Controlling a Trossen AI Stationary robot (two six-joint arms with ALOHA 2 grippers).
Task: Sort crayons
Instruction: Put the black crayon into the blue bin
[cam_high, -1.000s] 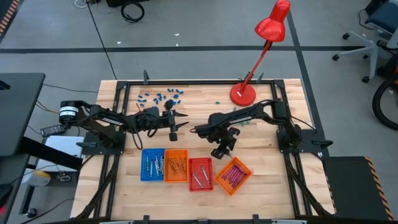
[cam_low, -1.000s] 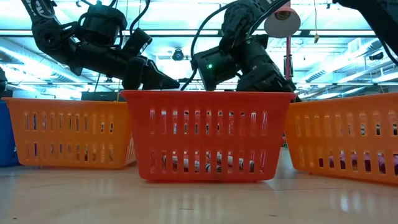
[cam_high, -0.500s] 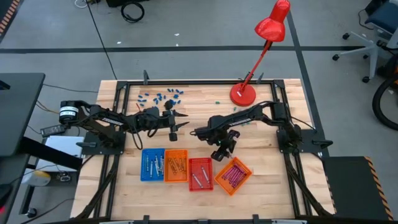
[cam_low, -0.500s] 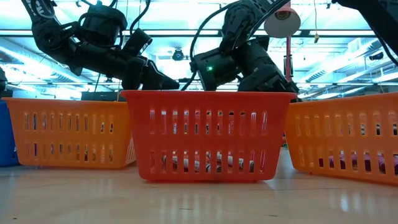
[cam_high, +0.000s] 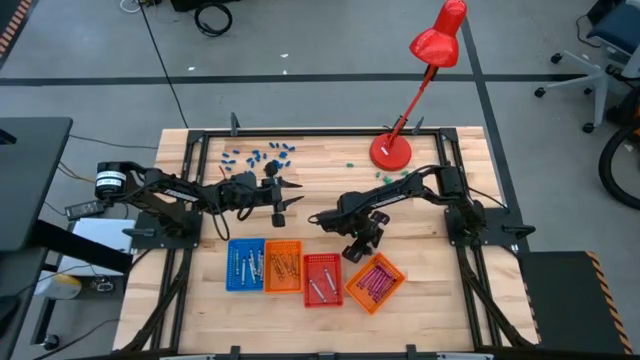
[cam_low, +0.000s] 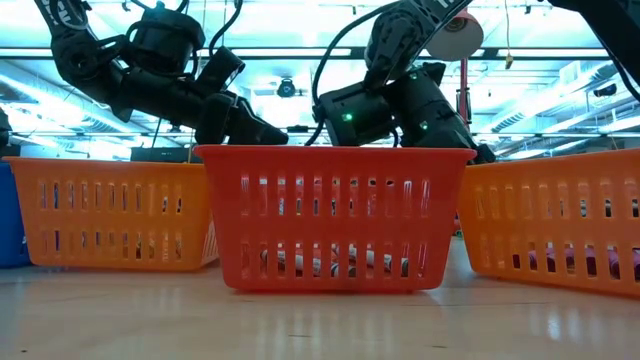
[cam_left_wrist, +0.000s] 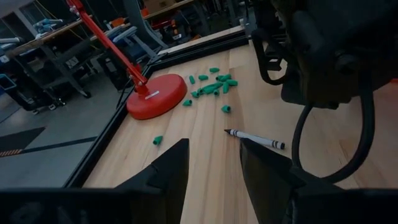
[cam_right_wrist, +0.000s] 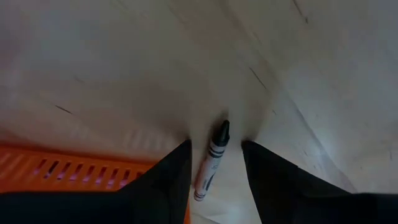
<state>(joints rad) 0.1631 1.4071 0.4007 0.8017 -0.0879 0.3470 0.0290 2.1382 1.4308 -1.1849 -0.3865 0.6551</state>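
Left hand (cam_high: 287, 198) hangs at 9 o'clock of the tabletop's (cam_high: 420, 255) middle, its fingers parted and holding nothing, idle while I work the other arm. From its wrist camera a loose crayon (cam_left_wrist: 255, 139) lies on bare wood, with green bits (cam_left_wrist: 211, 87) and the red lamp base (cam_left_wrist: 157, 104) beyond. I cannot tell whether that is the crayon now being picked.

Along the 6 o'clock edge runs the row of trays: blue tray (cam_high: 245, 264), orange tray (cam_high: 282, 267), red tray (cam_high: 321, 279) and a second, skewed orange tray (cam_high: 374, 283) holding the magenta sticks.

Right hand (cam_right_wrist: 214, 146) is low at 5 o'clock of the middle, just behind the trays. Its fingers stand open astride a pale crayon with a dark tip (cam_right_wrist: 210, 163), which lies flat on the wood between them, untouched on either side.

My worries from here:
- The crayon is thin and round. If one finger meets it first, I expect it to roll or skid out of the gap.
- The hand sits very low, so closing may drag the tips along the wood.
- An orange tray rim (cam_right_wrist: 74, 171) is just beside the hand, so a careless lift could nudge it.
- Pale sticks show in both the blue tray and the red one, so I could drop this crayon in the wrong tray.
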